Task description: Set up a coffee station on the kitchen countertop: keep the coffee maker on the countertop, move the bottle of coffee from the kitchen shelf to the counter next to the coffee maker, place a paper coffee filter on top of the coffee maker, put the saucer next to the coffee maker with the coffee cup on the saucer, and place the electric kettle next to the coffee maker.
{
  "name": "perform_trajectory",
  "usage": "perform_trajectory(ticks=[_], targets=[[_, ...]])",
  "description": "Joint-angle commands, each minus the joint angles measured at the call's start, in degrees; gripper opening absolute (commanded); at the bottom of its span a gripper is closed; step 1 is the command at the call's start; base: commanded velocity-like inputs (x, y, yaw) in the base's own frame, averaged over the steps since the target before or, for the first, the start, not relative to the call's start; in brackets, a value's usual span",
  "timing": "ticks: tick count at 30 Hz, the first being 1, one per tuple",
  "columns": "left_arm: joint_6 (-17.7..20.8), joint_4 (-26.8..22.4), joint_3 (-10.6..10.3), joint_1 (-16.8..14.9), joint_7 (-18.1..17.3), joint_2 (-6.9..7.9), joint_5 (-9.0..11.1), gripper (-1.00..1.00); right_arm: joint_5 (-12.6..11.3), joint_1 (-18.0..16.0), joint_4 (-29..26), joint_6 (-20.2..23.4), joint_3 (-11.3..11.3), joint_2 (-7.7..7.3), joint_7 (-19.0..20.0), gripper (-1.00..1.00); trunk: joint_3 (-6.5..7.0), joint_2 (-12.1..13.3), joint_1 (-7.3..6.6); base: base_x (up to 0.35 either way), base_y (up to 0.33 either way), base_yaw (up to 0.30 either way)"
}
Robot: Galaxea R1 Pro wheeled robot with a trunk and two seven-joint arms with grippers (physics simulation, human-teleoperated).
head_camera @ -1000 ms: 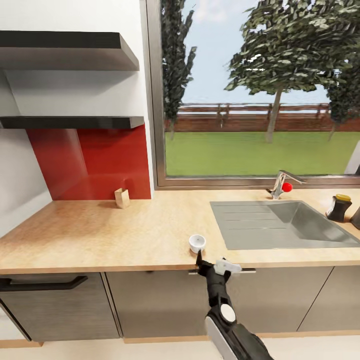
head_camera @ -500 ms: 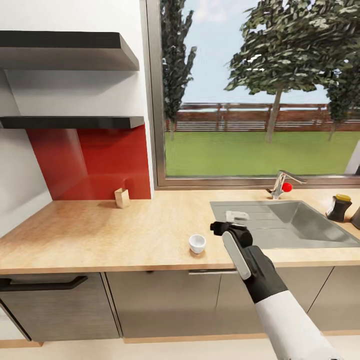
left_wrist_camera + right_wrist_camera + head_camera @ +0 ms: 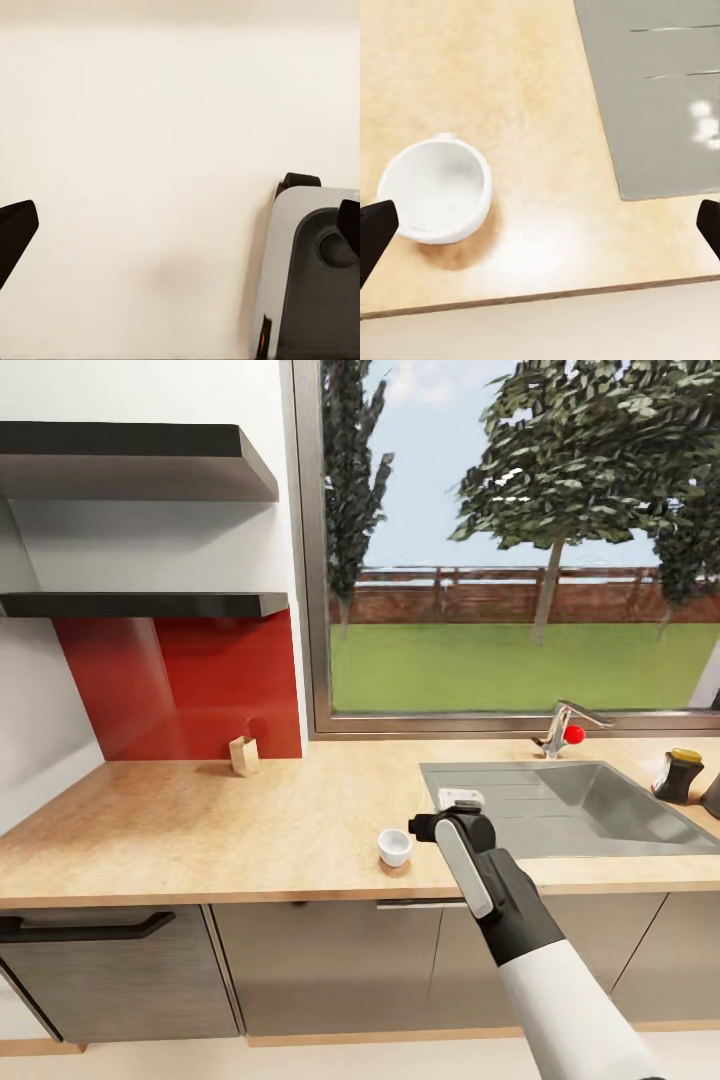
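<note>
The white coffee cup (image 3: 394, 847) stands upright and empty on the kitchen countertop (image 3: 200, 820), near its front edge and just left of the sink. My right gripper (image 3: 440, 822) hangs over the counter right beside the cup, apart from it. In the right wrist view the cup (image 3: 435, 191) lies close to one dark fingertip (image 3: 375, 232), and the right gripper (image 3: 540, 232) is open with nothing between its fingers. The bottle of coffee (image 3: 680, 775), dark with a yellow cap, stands on the counter right of the sink. My left gripper (image 3: 180, 232) is open over pale floor.
A steel sink (image 3: 560, 810) with a tap (image 3: 565, 728) is set into the counter on the right. A small tan box (image 3: 243, 755) stands by the red backsplash. Two dark wall shelves (image 3: 150, 603) hang at the left. A dark object (image 3: 712, 795) is cut off by the right edge.
My right arm has risen from below the counter's front edge to above the counter, then shifted slightly left toward the cup. The cup has not moved.
</note>
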Motion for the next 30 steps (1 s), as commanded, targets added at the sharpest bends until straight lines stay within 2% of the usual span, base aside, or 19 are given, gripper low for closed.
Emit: perform_trajectory(ticks=[1,5,12,22,23,30], targets=[[0.2,0.1,-0.4,0.3,0.2,0.01,0.1,1.00,-0.8,0.0,0.1,0.2,0.1,0.32,-0.6,1.00,-0.10,-0.1,0.02,0.000,0.000,0.000],[1.2,0.0,-0.5,1.6,0.3,0.06,0.1,1.00,-1.8,0.1,1.1,0.2,0.1,1.54,-0.6,1.00,-0.10,-0.1,0.02,0.020,0.020,0.000],[1.5,0.0,-0.4,2.2,0.3,0.07,0.1,1.00,-2.1,0.1,3.0,0.1,-0.1,1.62,-0.6,1.00,-0.10,-0.1,0.02,0.062,0.058,0.000],[1.5,0.0,-0.5,2.5,0.3,0.01,0.0,1.00,-2.0,0.1,6.3,0.2,-3.3,1.70,-0.8,1.00,-0.10,-0.1,0.02,0.063,0.001,0.000],[1.5,0.0,-0.5,2.5,0.3,0.02,0.0,1.00,-2.0,0.1,6.6,0.2,-7.4,1.70,-0.8,1.00,-0.10,-0.1,0.02,0.007,0.000,0.000],[1.5,0.0,-0.5,2.8,0.3,-0.01,0.0,1.00,-2.0,0.1,9.1,0.2,-7.6,1.86,-0.8,1.00,-0.10,-0.1,0.02,0.167,0.000,0.000]])
